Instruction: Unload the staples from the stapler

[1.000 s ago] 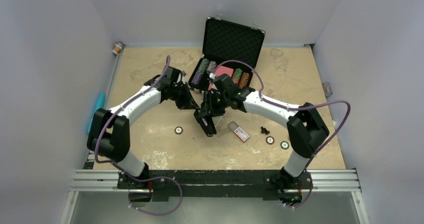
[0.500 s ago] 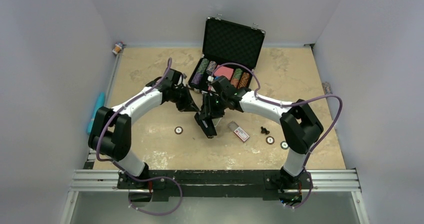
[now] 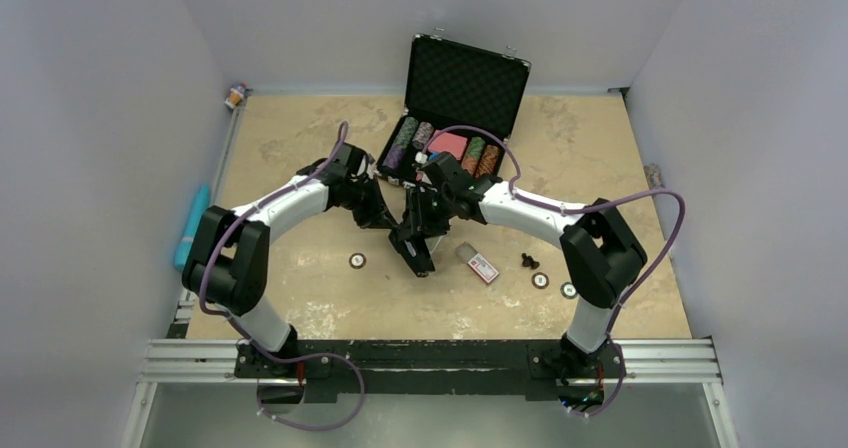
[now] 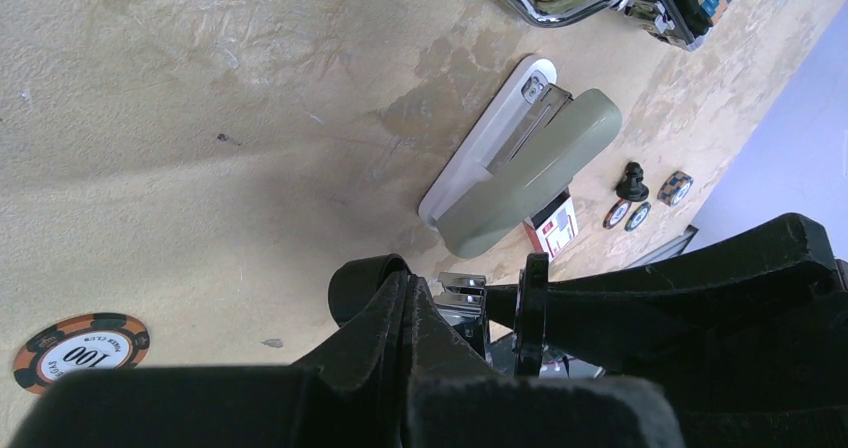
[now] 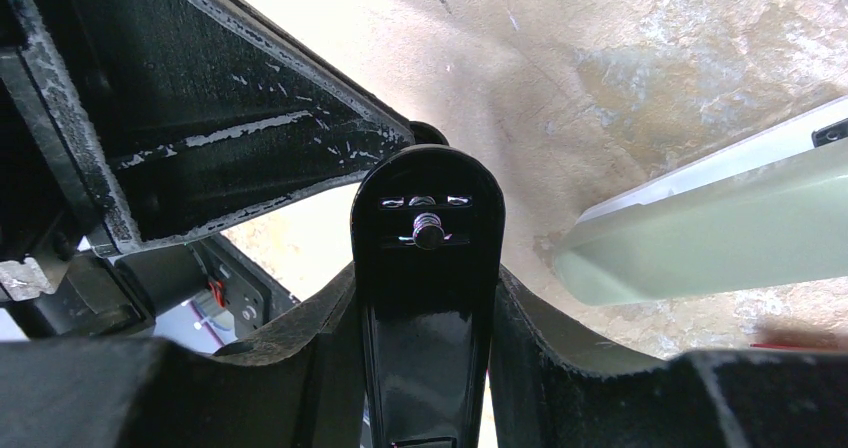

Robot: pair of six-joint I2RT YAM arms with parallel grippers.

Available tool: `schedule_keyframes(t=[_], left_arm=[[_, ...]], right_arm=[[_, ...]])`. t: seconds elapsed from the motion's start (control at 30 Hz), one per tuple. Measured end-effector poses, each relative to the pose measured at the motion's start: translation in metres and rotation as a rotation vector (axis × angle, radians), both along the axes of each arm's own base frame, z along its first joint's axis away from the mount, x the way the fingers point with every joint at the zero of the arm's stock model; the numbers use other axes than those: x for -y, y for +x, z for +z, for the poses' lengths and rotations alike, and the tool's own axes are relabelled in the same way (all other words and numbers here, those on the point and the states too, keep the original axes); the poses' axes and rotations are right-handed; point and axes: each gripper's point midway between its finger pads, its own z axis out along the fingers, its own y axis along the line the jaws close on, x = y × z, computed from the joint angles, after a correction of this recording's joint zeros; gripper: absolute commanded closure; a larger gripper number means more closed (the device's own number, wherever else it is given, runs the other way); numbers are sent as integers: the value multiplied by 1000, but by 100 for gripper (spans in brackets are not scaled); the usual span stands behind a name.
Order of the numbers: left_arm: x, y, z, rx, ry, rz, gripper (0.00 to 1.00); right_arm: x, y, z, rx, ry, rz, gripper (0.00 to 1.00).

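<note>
Black plastic with slivers of silver metal, the long slim stapler (image 3: 415,246) is held tilted just in front of the open black foam-lined chip case (image 3: 466,80), slightly toward its left end. We read the right gripper (image 5: 428,303) as clamped on it: in the right wrist view the stapler's middle sits squeezed between both fingers. The left gripper (image 3: 390,216) crowds in from the case's left-front side, touching or nearly touching the stapler. Its fingers are closed, though they merge into the black body.

We judge the next move to be a pull or pry on the staple track. Our worry is leverage: a single clamp near the middle may let the stapler twist or slip free. A sprung track could also jump and scatter staples over the tan tabletop (image 4: 150,118). A dropped stapler could strike the grey-green stapler (image 4: 520,163) lying further in front of the case.
</note>
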Motion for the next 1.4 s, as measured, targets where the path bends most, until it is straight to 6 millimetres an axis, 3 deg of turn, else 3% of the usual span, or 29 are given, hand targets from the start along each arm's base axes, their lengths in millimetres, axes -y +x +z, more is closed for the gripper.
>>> schedule_keyframes(t=[0.47,0.7,0.9,1.1,1.4], left_arm=[[-3,-7,-11,-16,7,-3,100],[-15,-38,-28,-49,30,-16,100],[-16,-68,-7,8,8,-53,100],[-13,-83,14,47,-14,-76,100],[-6,-100,14,5,-10,-111,100]], right_arm=[[0,-1,0,-3,-4,0,100],[5,12,16,0,-5,-20,100],[6,39,42,50,41,-62,100],[6,42,42,54,45,-75,100],[13,60,40,89,22,-160,100]])
